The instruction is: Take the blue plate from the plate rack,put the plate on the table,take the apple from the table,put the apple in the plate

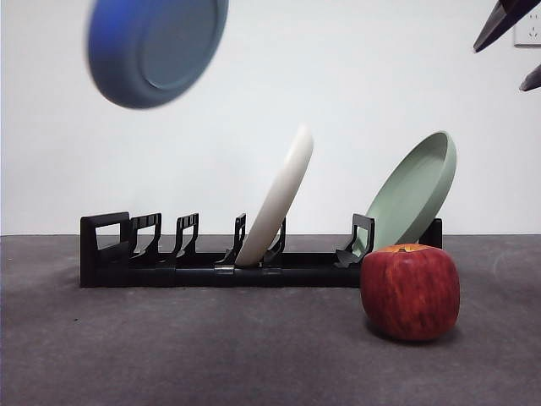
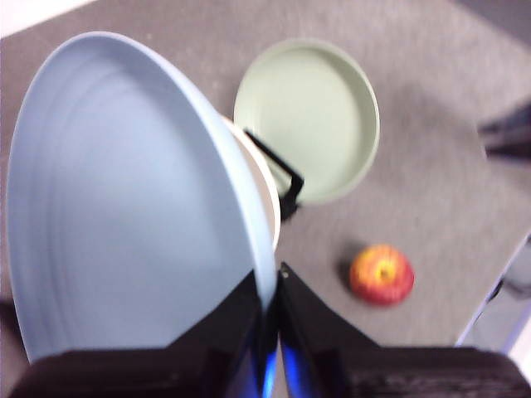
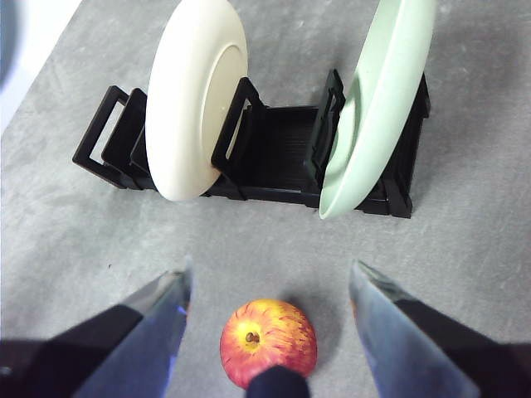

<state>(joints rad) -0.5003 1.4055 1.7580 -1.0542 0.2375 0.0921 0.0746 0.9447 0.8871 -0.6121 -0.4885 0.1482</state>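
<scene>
Blue plate (image 1: 156, 46) is off the plate rack (image 1: 169, 262) and up in the air, high above the rack's empty end in the front view; motion-blurred there, top edge cut off by the frame, underside facing the camera; left gripper (image 2: 267, 311) is clamped on its rim, jaws pinched together with the plate edge between them; gripper itself not visible in the front view, only the plate; left wrist view is soft, the plate's inner face fills most of it and hides most of the rack.

Rack sits on the table (image 1: 211, 355); cream-white plate (image 1: 277, 199) leans in a middle slot, pale green plate (image 1: 414, 194) leans at the far end near the apple; lower part of the green plate is hidden behind the apple and the rack end in the front view; slots at the other end are vacant.

Apple (image 1: 411, 292) stands on the table in front of the rack's green-plate end, just beside it, not touching as far as the right wrist view shows; nothing holds it.

Right gripper (image 3: 267, 319) hangs high up, off to the right of the apple, jaws part open, clear of it; jaw tips blurred and the apple's lower edge partly covered by a dark part of the gripper; in the front view this arm shows only as dark tips at the top right corner.
</scene>
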